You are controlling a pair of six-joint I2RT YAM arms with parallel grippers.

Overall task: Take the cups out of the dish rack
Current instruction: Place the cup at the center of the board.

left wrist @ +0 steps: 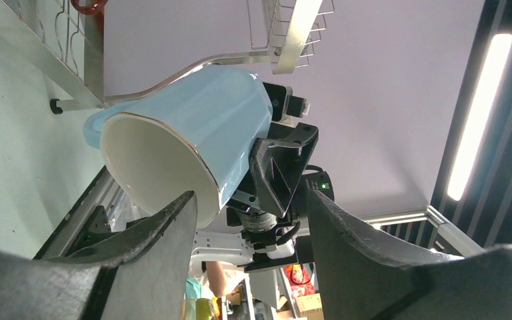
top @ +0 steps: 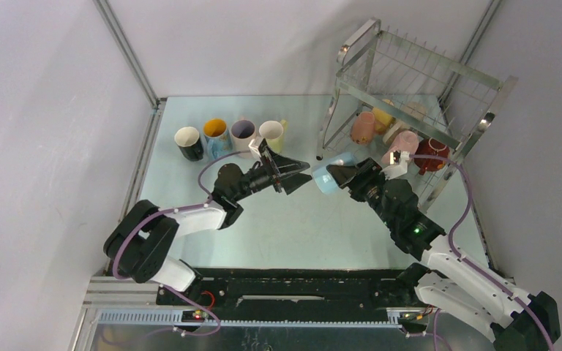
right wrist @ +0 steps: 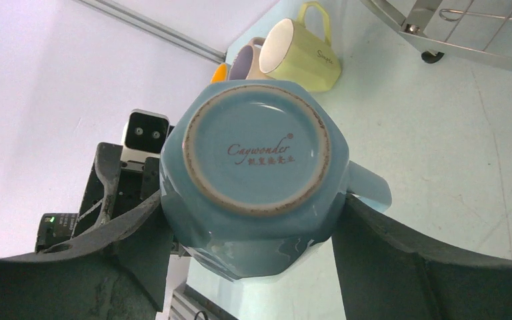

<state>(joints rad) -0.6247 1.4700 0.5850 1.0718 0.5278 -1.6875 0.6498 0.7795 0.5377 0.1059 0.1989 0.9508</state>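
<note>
A light blue cup (top: 326, 178) hangs on its side above the table's middle, with my right gripper (top: 342, 175) shut on its base end; the right wrist view shows both fingers pressed against the cup (right wrist: 257, 167). My left gripper (top: 302, 174) faces the cup's mouth (left wrist: 193, 133) with its jaws apart. One left finger (left wrist: 173, 220) overlaps the rim and the other stands clear of the wall. The dish rack (top: 417, 88) stands at the back right, holding a pink cup (top: 362, 128), a yellow cup (top: 383, 117) and a dark red cup (top: 432, 153).
A row of cups stands at the back left of the table: black (top: 189, 142), one with an orange inside (top: 216, 134), purple (top: 243, 134) and pale yellow (top: 272, 134). Walls close in the left, back and right sides.
</note>
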